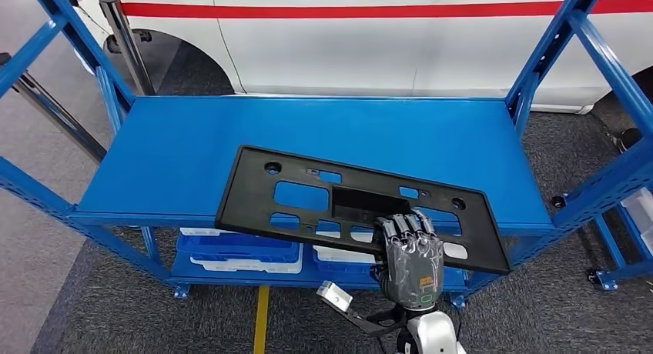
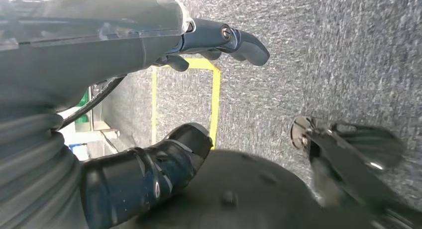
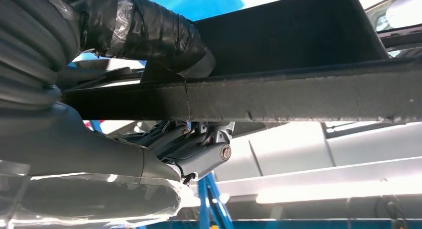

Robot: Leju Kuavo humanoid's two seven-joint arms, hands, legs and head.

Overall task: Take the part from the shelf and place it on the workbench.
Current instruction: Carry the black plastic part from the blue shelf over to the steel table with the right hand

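Black plastic part [image 1: 350,204] held tilted over blue shelf [image 1: 192,142], near edge overhanging. Gripped at that edge by right hand [image 1: 410,254]. Left hand [image 2: 149,139] hanging over grey floor [image 2: 348,64], empty, fingers apart.

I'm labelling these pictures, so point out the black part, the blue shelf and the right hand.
black part [image 1: 254,196], head view, solid left area.
blue shelf [image 1: 185,146], head view, bare top surface.
right hand [image 1: 412,258], head view, back of hand.

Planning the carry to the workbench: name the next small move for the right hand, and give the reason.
Probably draw the black part back from over the blue shelf. The right hand grips its near edge, fingers on top, thumb on the opposite face, and holds the whole part up over the shelf. The left hand hangs over the floor.
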